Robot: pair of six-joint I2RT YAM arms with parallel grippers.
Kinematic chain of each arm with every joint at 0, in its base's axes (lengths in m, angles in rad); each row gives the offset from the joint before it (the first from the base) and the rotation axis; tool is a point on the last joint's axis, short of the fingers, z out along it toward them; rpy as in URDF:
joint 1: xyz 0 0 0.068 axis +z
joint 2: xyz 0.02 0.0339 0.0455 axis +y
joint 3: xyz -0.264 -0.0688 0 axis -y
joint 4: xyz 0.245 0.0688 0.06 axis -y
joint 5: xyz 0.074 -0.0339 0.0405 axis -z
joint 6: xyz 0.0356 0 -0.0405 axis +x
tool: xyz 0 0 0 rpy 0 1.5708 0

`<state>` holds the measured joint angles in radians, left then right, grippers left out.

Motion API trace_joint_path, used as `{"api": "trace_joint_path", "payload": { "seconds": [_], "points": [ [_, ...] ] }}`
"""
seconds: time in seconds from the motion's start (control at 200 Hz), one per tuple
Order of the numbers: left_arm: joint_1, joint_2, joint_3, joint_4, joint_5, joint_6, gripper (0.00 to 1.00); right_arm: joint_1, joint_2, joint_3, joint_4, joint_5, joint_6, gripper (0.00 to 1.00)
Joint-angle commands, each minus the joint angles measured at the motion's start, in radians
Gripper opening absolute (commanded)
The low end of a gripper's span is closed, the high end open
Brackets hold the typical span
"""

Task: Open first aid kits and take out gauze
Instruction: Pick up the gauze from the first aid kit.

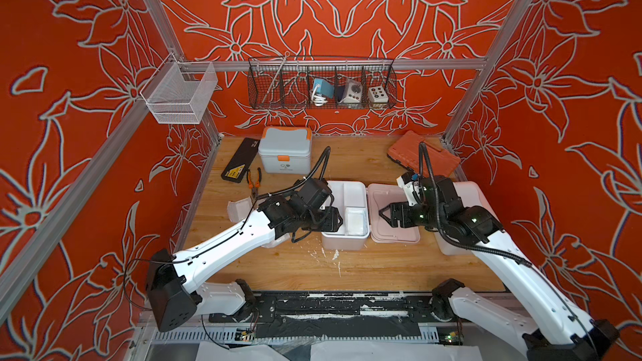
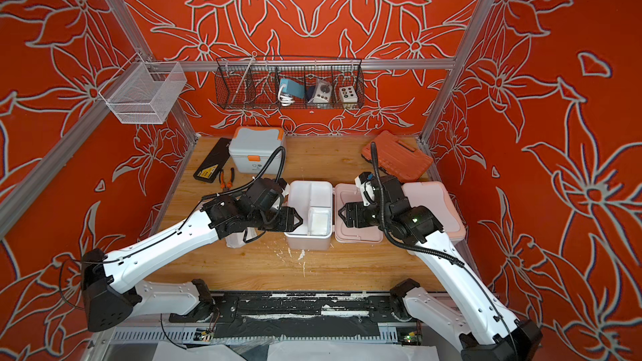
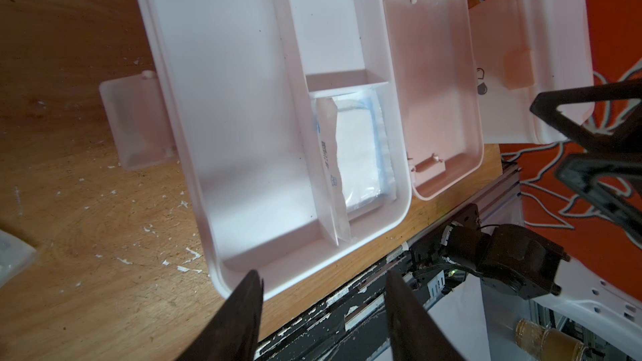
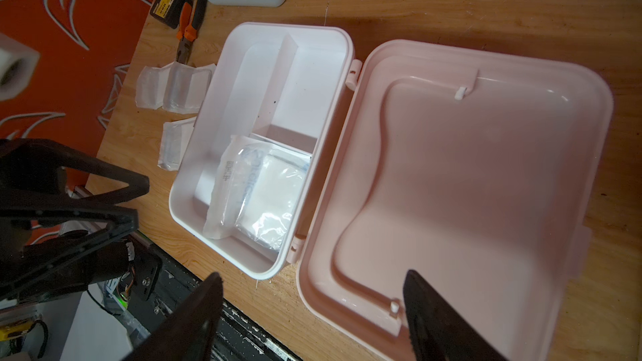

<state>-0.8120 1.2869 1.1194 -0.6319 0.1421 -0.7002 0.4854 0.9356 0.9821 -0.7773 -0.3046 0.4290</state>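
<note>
A white first aid kit (image 1: 342, 242) stands open at mid-table, its pink lid (image 1: 396, 236) flat to its right. One gauze packet (image 1: 355, 221) (image 3: 357, 154) (image 4: 264, 189) lies in its near small compartment. Three more gauze packets (image 4: 173, 88) lie on the wood left of it. My left gripper (image 1: 338, 218) (image 3: 323, 272) is open and empty at the box's left rim. Over the lid hovers my right gripper (image 1: 382, 215) (image 4: 312, 274), open and empty. A blue-grey kit (image 1: 285, 151) at the back is closed. A pale pink kit (image 2: 434, 203) sits closed under my right arm.
A black case with a yellow label (image 1: 239, 161) and orange-handled pliers (image 1: 254, 182) lie at the back left. An orange-red tool case (image 1: 424, 154) leans at the back right. A wire basket (image 1: 321, 85) and a white mesh basket (image 1: 180, 93) hang on the walls.
</note>
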Motion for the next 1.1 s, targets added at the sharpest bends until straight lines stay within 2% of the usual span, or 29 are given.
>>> {"api": "trace_joint_path", "payload": {
  "seconds": [0.0, 0.17, 0.35, 0.515, 0.641, 0.741, 0.891, 1.096],
  "points": [
    [-0.004, 0.019, -0.031, 0.088, 0.050, -0.007, 0.50, 0.004, -0.011, -0.013, -0.002, 0.015, 0.002, 0.82],
    [-0.004, 0.066, -0.035, 0.124, 0.072, -0.003, 0.48, 0.004, -0.010, -0.019, 0.001, 0.012, 0.004, 0.82],
    [-0.004, 0.112, -0.021, 0.127, 0.048, 0.020, 0.43, 0.004, -0.017, -0.020, 0.000, 0.013, 0.004, 0.82],
    [-0.004, 0.168, 0.013, 0.106, 0.022, 0.048, 0.31, 0.004, -0.022, -0.023, -0.003, 0.015, 0.003, 0.82],
    [-0.004, 0.188, 0.026, 0.111, 0.034, 0.053, 0.17, 0.004, -0.026, -0.026, -0.005, 0.016, 0.002, 0.82],
    [-0.004, 0.189, 0.034, 0.113, 0.036, 0.056, 0.14, 0.004, -0.026, -0.029, -0.003, 0.016, 0.002, 0.82],
    [-0.004, 0.186, 0.044, 0.108, 0.039, 0.059, 0.01, 0.004, -0.023, -0.029, -0.002, 0.015, 0.000, 0.82],
    [-0.004, 0.164, 0.068, 0.088, 0.018, 0.063, 0.00, 0.003, -0.017, -0.029, 0.003, 0.012, -0.001, 0.82]
  ]
}}
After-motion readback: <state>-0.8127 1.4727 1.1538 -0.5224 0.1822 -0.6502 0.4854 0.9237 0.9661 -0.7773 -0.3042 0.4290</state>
